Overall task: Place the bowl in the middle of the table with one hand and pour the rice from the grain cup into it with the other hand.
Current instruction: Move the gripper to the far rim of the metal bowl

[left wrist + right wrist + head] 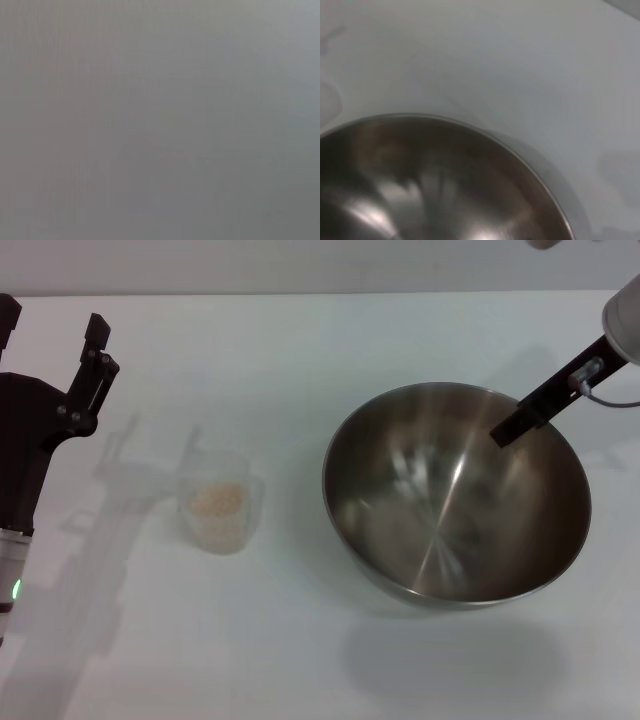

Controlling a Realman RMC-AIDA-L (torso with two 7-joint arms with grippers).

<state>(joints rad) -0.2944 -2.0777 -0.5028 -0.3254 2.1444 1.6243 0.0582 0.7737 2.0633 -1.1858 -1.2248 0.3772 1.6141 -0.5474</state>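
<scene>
Black left end effector [55,345], seemingly green-lit wrist.

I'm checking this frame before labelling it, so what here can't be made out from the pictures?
- Left wrist view: plain grey blur, nothing identifiable.
- Right gripper: head view shows one dark finger over the bowl; the other is hidden behind it, so jaw state is unclear.
- Grain cup: the rice level is blurred through the translucent wall.
- Right wrist view: bowl cut off by the frame.

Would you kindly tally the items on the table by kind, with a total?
Steel bowl: 1
Clear grain cup holding rice: 1
Total on the table: 2
</scene>
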